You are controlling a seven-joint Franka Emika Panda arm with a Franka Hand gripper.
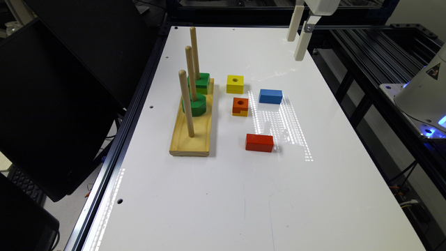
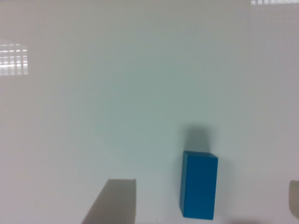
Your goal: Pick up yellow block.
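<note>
The yellow block (image 1: pixel 235 83), with a round hole in its top face, sits on the white table (image 1: pixel 223 195) just off the far end of the wooden peg board (image 1: pixel 193 122). My gripper (image 1: pixel 294 49) hangs high above the table's far part, toward the exterior view's right of the yellow block and well apart from it. In the wrist view the gripper (image 2: pixel 203 198) is open, its two fingers spread wide with nothing between them. A blue block (image 2: pixel 198 184) lies on the table below it.
The blue block (image 1: pixel 270 96), an orange-topped block (image 1: pixel 240 106) and a red block (image 1: pixel 259 142) lie near the yellow one. The peg board carries three upright pegs and two green blocks (image 1: pixel 195 103). Black monitors (image 1: pixel 62 87) stand at the exterior view's left.
</note>
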